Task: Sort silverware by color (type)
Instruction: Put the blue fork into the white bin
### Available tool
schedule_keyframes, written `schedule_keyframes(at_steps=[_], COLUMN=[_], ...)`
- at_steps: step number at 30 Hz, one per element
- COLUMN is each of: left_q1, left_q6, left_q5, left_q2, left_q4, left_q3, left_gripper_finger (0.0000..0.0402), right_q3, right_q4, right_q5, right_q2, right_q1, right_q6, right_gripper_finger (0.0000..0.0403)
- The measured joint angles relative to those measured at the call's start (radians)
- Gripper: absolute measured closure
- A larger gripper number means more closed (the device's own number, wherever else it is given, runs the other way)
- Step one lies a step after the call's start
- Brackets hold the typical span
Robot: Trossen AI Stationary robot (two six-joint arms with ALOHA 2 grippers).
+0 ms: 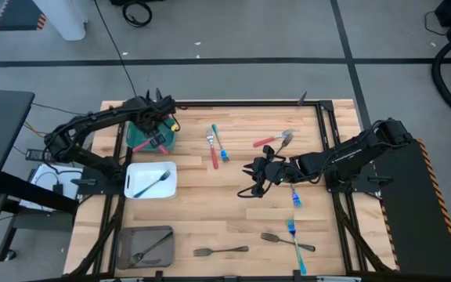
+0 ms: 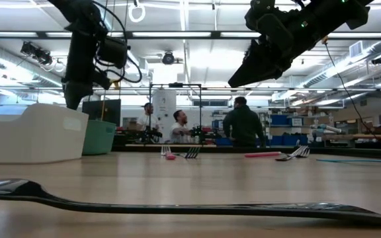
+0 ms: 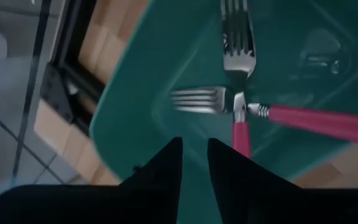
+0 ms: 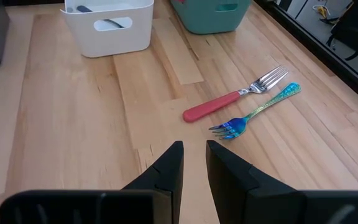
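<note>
My left gripper (image 1: 160,131) hangs open over the green bin (image 1: 142,141) at the table's far left. Two red-handled forks (image 3: 238,93) lie crossed on the bin's floor (image 3: 142,74), just ahead of my fingers (image 3: 166,165). My right gripper (image 1: 252,175) hovers open above bare wood mid-table, holding nothing. A red-handled fork (image 4: 229,102) and a blue fork (image 4: 260,112) lie side by side on the wood beyond it. More silverware lies flat on the table: a red and a grey fork (image 1: 276,140), blue forks (image 1: 295,197), grey forks (image 1: 221,251).
A white bin (image 1: 168,188) holding a dark fork stands near the green one, and a grey bin (image 1: 128,235) with a grey fork sits at the near left. A dark fork (image 2: 177,206) lies close to the low camera. People (image 2: 242,122) stand in the room beyond the table.
</note>
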Motion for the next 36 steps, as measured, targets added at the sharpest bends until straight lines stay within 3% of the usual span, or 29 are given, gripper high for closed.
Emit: schedule_keyframes(at_steps=[5, 10, 13, 19, 24, 30, 36], left_q1=[-0.037, -0.131, -0.241, -0.505, -0.705, -0.904, -1.066], left_q6=[-0.099, -0.241, -0.299, -0.380, -0.472, -0.470, -0.458], left_q5=[0.035, 0.209, 0.264, 0.266, 0.262, 0.164, -0.143], left_q2=[-0.002, -0.008, -0.011, -0.011, -0.011, -0.007, -0.007], left_q4=[-0.116, -0.116, -0.096, -0.079, 0.053, 0.293, 0.429], left_q3=[0.111, 0.171, 0.167, 0.156, 0.156, 0.153, 0.153], left_gripper_finger=[0.0315, 0.0315, 0.0315, 0.0315, 0.0315, 0.0315, 0.0315], right_q3=[0.000, 0.000, 0.000, 0.000, 0.001, 0.001, 0.001], right_q4=[0.000, 0.000, 0.000, 0.039, 0.103, 0.153, 0.177], right_q5=[0.001, -0.006, -0.027, -0.052, -0.053, -0.040, -0.080], right_q2=[0.000, 0.000, 0.000, 0.000, 0.000, 0.000, 0.000], right_q1=[-0.002, -0.004, 0.001, 0.028, 0.039, 0.048, 0.047], right_q6=[-0.006, -0.007, -0.005, -0.008, -0.009, -0.041, -0.042], right_gripper_finger=[0.0325, 0.0325, 0.0325, 0.0325, 0.0325, 0.0323, 0.0306])
